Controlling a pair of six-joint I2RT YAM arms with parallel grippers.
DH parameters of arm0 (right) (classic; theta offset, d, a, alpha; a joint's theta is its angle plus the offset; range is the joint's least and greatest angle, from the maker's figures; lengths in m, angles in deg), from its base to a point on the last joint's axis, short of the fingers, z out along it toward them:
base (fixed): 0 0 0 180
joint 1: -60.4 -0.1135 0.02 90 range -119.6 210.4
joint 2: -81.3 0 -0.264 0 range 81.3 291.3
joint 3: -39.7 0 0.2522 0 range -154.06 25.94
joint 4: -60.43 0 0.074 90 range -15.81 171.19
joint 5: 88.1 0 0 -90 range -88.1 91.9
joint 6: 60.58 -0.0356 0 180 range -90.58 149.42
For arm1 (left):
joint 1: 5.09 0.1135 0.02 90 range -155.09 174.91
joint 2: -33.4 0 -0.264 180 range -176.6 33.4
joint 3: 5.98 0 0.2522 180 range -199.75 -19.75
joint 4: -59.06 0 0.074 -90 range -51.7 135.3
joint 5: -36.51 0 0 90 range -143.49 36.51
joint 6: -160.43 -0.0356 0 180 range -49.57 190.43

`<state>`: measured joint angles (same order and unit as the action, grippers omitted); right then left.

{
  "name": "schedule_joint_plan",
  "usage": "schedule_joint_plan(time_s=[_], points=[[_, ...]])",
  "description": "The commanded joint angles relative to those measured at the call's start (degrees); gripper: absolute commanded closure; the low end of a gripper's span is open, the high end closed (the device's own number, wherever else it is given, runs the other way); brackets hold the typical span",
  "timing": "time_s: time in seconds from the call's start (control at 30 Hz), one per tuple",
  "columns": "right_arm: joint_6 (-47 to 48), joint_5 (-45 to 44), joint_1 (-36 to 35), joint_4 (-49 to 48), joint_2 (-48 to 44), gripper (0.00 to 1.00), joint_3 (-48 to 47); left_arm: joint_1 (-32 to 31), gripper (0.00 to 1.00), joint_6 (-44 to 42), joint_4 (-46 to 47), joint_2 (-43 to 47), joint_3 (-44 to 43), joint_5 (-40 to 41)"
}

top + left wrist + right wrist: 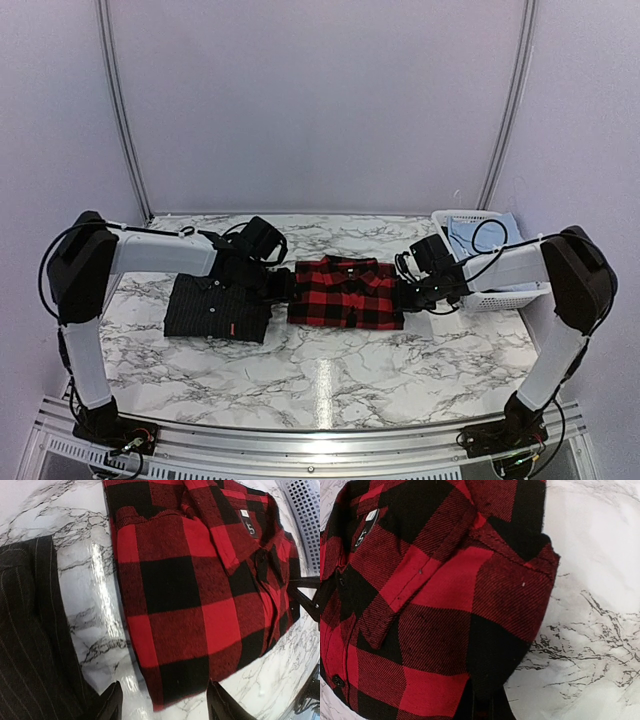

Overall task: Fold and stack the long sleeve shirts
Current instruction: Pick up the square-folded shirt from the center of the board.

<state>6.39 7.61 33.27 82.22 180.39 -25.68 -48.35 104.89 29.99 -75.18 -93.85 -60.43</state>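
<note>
A folded red-and-black plaid shirt (346, 293) is lying flat in the middle of a marble-patterned table (330, 375). A dark charcoal shirt (218, 308), also folded, is lying just beside it on the left, with a narrow strip of table showing between them. A white slotted basket (500, 297) is sitting at the far right.

The left arm (150, 255) is reaching to the plaid shirt's left edge. Its jaws are standing spread, one finger (112, 702) on each side of a corner of the cloth, gripping nothing. The right arm (510, 265) is reaching to the opposite edge, where its jaws are pressed together, pinching the folded plaid cloth.

The plaid shirt is looking soft, light and limp. Lifted by one edge, it would likely be sagging and falling open. Holding it at both opposite edges, through all the layers, seems the safest way of carrying it onto the charcoal shirt.
</note>
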Motion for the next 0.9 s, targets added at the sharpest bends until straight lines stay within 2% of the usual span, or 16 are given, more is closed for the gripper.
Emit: schedule_joint_plan(time_s=[0.0, 0.2, 0.43, 0.87], points=[[0.91, 0.08, 0.07, 2.34, 0.12, 1.00, -1.30, 1.31, 0.40, -0.36, 3.31, -6.06, -4.66, -1.38], [0.09, -2.34, 0.07, 4.40, -0.77, 1.00, -2.78, 1.61, 0.41, 0.26, 3.42, -11.31, -8.19, 1.97], [-1.43, -3.46, -0.01, 3.60, -2.53, 1.00, -2.08, 1.61, 0.44, 0.95, 3.91, -14.93, -8.86, 0.92], [-4.37, -4.50, -4.33, 3.55, -3.36, 1.00, -5.04, 0.03, 0.94, 4.72, 9.41, -14.25, -8.92, -3.30]])
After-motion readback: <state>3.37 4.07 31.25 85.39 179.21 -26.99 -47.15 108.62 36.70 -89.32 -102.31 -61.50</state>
